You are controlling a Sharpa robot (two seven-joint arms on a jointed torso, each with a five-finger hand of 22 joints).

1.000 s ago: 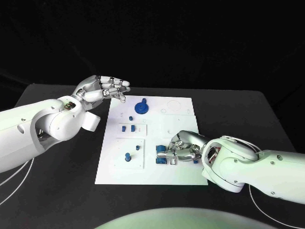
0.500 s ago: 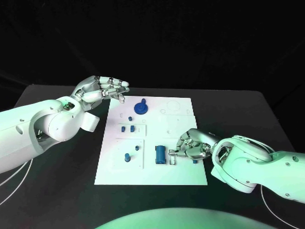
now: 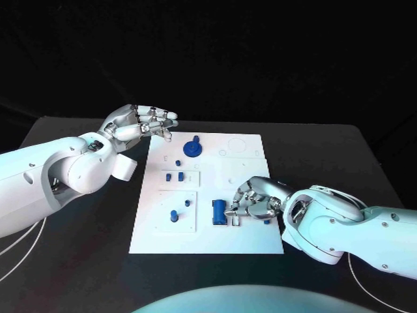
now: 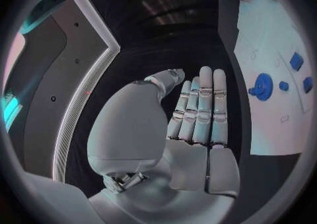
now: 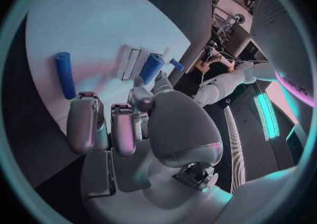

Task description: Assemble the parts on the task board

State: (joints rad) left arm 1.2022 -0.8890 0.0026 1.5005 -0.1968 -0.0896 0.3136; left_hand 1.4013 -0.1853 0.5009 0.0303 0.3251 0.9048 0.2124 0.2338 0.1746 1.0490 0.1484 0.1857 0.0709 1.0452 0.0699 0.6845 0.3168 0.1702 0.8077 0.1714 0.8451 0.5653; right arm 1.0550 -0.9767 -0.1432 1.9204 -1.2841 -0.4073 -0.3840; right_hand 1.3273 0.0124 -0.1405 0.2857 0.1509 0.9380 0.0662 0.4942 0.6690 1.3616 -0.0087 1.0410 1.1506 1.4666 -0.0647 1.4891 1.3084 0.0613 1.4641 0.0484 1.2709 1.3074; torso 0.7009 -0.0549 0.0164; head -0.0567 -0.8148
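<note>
The white task board [image 3: 251,241] lies in the middle of the table. A blue block [image 3: 219,213] lies flat on its front part, also seen in the right wrist view [image 5: 150,68]. My right hand [image 3: 255,202] hovers just right of the block with its fingers curled in and nothing in them. A blue cylinder [image 5: 64,74] lies on the board beside this hand. My left hand [image 3: 141,122] is raised off the board's far left corner, fingers straight [image 4: 198,113], holding nothing.
A round blue gear-like part [image 3: 195,147] stands at the board's far end. Small blue pieces [image 3: 178,175] and a peg [image 3: 174,214] sit in the board's left panels. Black table [image 3: 77,261] surrounds the board.
My right hand has drawn back to the right off the blue block, which now lies uncovered on the board. The left arm has not moved.
</note>
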